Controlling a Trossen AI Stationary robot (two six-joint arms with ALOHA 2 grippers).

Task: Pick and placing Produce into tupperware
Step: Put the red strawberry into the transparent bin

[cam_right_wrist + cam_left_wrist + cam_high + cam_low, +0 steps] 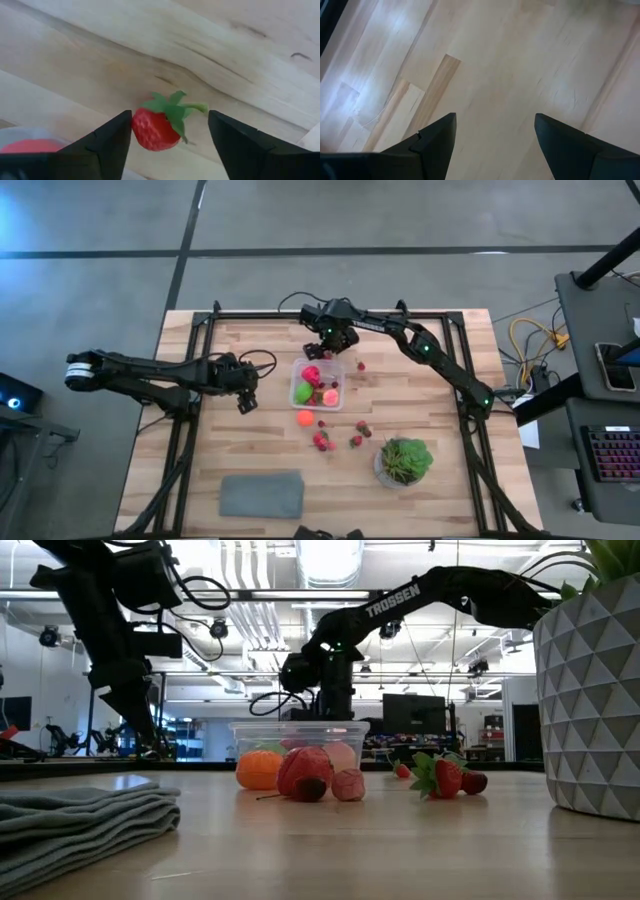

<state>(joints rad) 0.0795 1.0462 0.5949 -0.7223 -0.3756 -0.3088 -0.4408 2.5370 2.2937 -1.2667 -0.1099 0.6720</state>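
The clear tupperware (338, 366) sits mid-table and holds a lime-green, a pink-peach and a red fruit. An orange fruit (305, 418) rests on the wood just in front of it, and several tiny strawberries (322, 441) lie scattered farther toward the near edge. My right gripper (322, 352) hovers at the box's far rim, open, pointing down. In the right wrist view a strawberry (156, 129) with a green leafy top lies between its fingers (170, 117). My left gripper (245, 397) waits open over bare wood, left of the box (495, 145). My right gripper comes from above with one finger on each side of the strawberry. One finger (120, 135) stands right against the berry's red flank (136, 127), and I cannot tell whether they touch. The other finger stands clear of the berry.
A leafy green plant in a faceted white pot (403, 461) stands near the right near corner. A folded grey cloth (262, 494) lies at the near edge. One strawberry (362, 365) lies alone to the right of the box. Black rails frame the table's far and side edges.
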